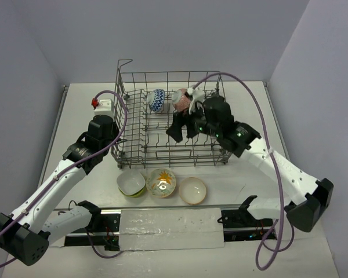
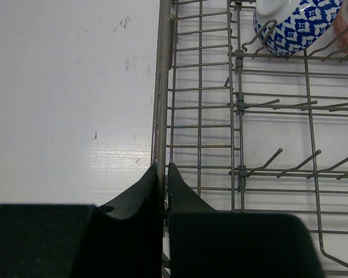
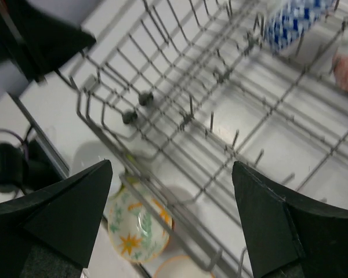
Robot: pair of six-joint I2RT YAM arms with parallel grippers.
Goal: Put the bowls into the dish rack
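On the middle of the table (image 1: 81,104) stands the dish rack (image 1: 156,142). Two bowls are inside it. The blue-white bowl (image 1: 156,100) and the red-orange bowl (image 1: 180,99) lie side by side among the tines at the far side of the rack. Three other bowls are on the table just in front of the rack's near wall, in a close row with their openings upward. From left to right they are the lime-green bowl (image 1: 131,184), the yellow-floral bowl (image 1: 161,183) and a pale bowl (image 1: 192,190). The left gripper (image 2: 163,168) is at the rack's left wall, with its fingers pressed together on the wire rim. The right gripper (image 3: 171,167) hangs above the inside of the rack, near the red-orange bowl. Its fingers are spread wide and nothing is between them.
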